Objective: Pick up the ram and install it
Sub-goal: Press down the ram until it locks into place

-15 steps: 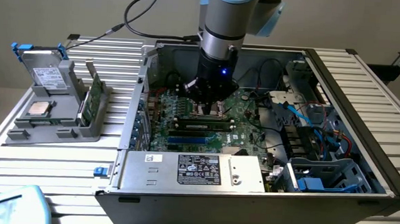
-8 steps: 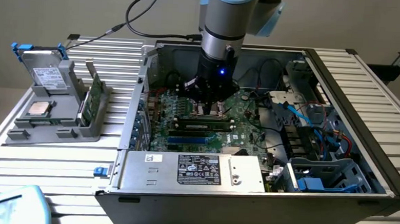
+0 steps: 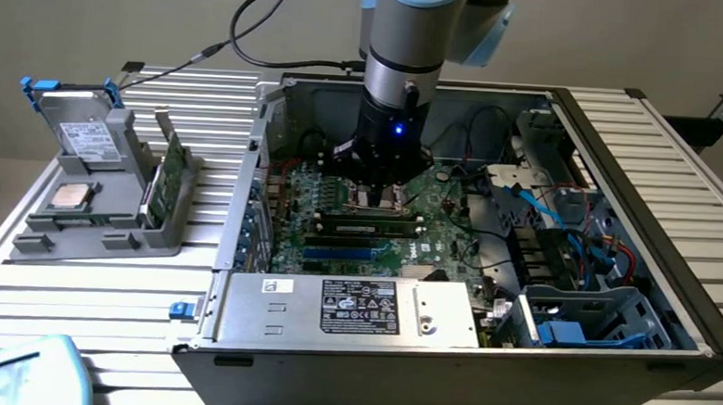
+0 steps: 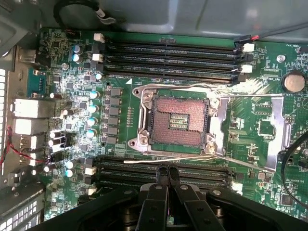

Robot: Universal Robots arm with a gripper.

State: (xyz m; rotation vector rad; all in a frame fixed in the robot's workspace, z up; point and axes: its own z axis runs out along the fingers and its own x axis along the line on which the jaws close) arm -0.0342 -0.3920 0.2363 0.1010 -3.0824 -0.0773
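The ram [image 3: 367,228], a long green stick with dark chips, lies along a black slot on the motherboard [image 3: 442,202] inside the open computer case. My gripper [image 3: 378,196] hangs over the board just behind the stick, by the processor socket. In the wrist view the gripper [image 4: 167,174] is shut, its black fingers [image 4: 159,185] pressed together with nothing between them. They hover over the black memory slots [image 4: 192,168] next to the open socket [image 4: 180,120]. I cannot tell whether the fingertips touch the board.
The case walls [image 3: 253,150] ring the board, with a power supply [image 3: 356,309] at the front and cables and drive cages [image 3: 579,307] on the exterior view's right. A grey tray [image 3: 112,231] on the left holds a hard drive [image 3: 86,137], a processor chip [image 3: 71,197] and a bracketed green card [image 3: 165,178].
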